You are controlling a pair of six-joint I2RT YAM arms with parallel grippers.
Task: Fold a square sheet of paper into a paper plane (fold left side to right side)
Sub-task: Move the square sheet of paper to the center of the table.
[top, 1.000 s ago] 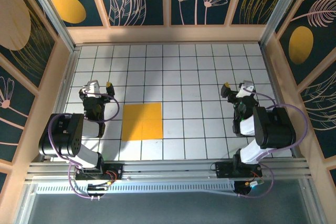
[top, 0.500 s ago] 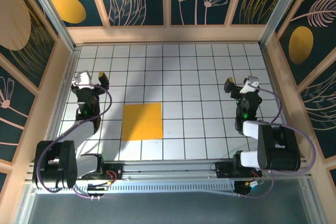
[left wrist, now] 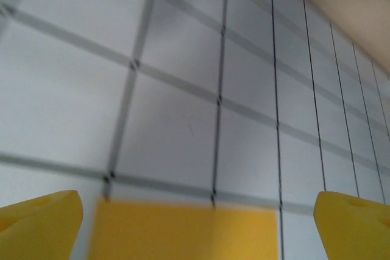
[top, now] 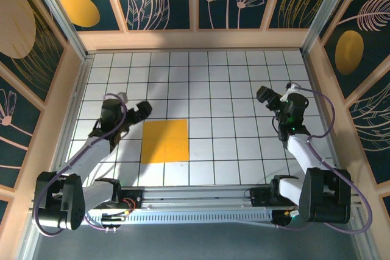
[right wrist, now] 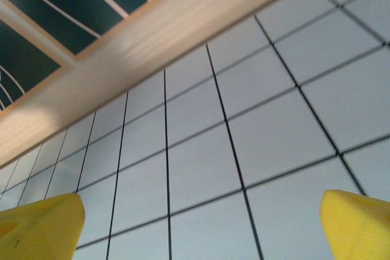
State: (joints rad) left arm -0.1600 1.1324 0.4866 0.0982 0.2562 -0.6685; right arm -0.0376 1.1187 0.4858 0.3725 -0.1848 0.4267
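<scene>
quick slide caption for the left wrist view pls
Left end effector open, yellow fingertips framing the square sheet of paper on the gridded table.

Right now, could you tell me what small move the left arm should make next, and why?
Probably ease the left gripper down to the left edge of the square sheet of paper to pinch it. The sheet lies flat and unfolded, the left gripper is open just off its far left corner, and the right gripper, also open, is well off to the right.
</scene>
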